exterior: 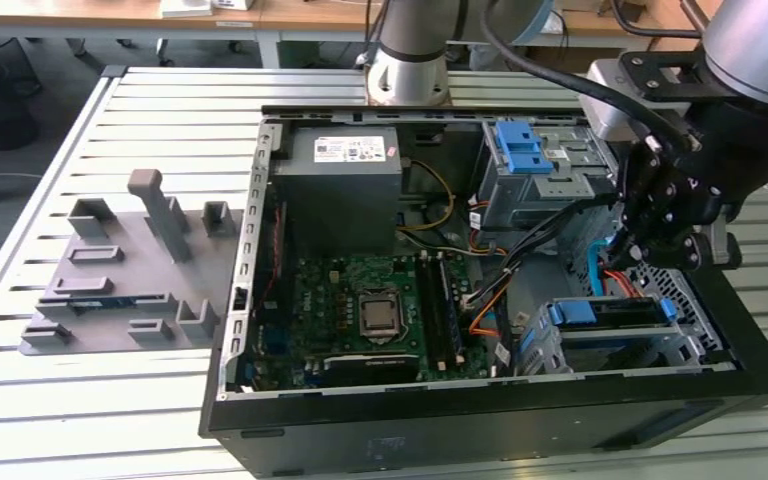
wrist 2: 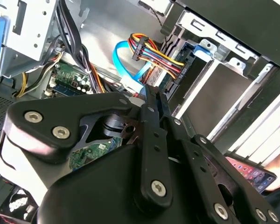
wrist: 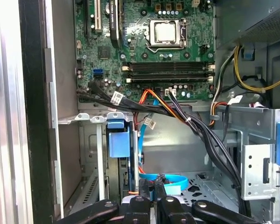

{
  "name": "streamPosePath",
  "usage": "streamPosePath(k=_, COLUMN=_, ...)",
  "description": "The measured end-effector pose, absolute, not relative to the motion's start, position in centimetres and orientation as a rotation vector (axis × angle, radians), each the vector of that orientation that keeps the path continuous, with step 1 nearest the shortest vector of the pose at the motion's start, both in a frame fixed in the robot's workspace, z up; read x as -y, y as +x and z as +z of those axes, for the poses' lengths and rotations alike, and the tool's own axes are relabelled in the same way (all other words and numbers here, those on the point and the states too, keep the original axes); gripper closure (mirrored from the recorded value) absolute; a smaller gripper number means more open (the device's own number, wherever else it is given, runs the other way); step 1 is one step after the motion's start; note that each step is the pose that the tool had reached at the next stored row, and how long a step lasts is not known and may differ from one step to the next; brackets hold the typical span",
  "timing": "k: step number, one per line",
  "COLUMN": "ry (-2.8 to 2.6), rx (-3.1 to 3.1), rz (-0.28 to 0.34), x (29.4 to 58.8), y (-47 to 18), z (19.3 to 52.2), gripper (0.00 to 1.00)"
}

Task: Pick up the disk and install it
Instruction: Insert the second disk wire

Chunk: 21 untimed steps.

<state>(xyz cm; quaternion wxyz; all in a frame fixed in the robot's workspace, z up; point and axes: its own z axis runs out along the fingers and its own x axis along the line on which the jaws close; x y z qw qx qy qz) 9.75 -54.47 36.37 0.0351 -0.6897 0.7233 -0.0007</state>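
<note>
The disk (exterior: 607,312) sits in the lower metal cage at the front corner of the open computer case, on the exterior view's right, with its blue carrier edge facing up. In the first wrist view, the disk's blue carrier tab (wrist: 117,142) stands in that cage. My gripper (exterior: 634,258) hangs inside the case just behind and above the disk, apart from it. In both wrist views the black fingers (wrist: 144,189) are pressed close together with something thin between them. The fingertips (wrist 2: 152,93) are beside a light-blue data cable (wrist 2: 126,70).
A grey power supply (exterior: 344,175) and the motherboard (exterior: 371,310) fill the case's middle. An upper drive cage with a blue latch (exterior: 524,150) stands behind my gripper. Bundled cables (wrist: 196,126) cross the bay. A grey fixture plate (exterior: 124,270) lies on the slatted table at the exterior view's left.
</note>
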Motion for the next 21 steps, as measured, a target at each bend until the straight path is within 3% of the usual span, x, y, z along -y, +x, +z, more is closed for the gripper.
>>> streamPosePath(k=17, ry=-2.121, rx=-2.224, rz=-0.001, x=54.80, y=9.73, z=36.04, gripper=0.84)
streamPosePath(k=21, ry=-2.108, rx=-2.212, rz=0.028, x=55.25, y=9.73, z=35.77, gripper=0.84)
